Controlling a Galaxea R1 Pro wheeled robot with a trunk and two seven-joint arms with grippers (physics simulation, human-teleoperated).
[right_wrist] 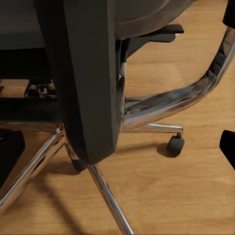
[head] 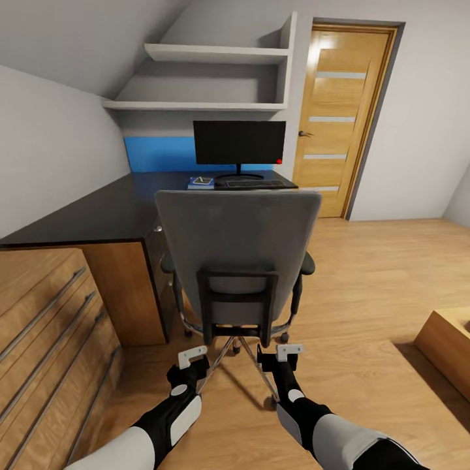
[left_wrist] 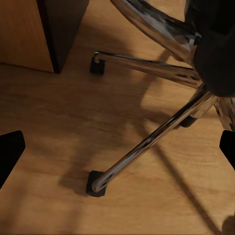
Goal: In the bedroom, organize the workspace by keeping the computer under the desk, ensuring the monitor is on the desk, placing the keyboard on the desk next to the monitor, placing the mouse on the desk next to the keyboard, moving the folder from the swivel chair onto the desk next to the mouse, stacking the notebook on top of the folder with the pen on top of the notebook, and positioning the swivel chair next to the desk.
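Note:
The swivel chair (head: 238,254) stands with its grey back toward me, short of the far part of the black-topped desk (head: 98,209). On the far part of the desk the monitor (head: 239,142) stands upright, with the keyboard (head: 256,185) lying in front of it. Left of the keyboard lies the blue folder (head: 194,185) with the dark notebook (head: 204,181) on top. My left gripper (head: 194,356) and right gripper (head: 288,352) hang open just behind the chair's base. The left wrist view shows chrome legs (left_wrist: 152,139); the right wrist view shows the black back support (right_wrist: 90,78).
A light wooden dresser (head: 46,339) with long bar handles fills the near left. The desk's dark drawer unit (head: 156,261) sits left of the chair. A wooden door (head: 339,117) is behind on the right, and a low wooden piece (head: 450,346) at the right edge. Open floor lies to the right.

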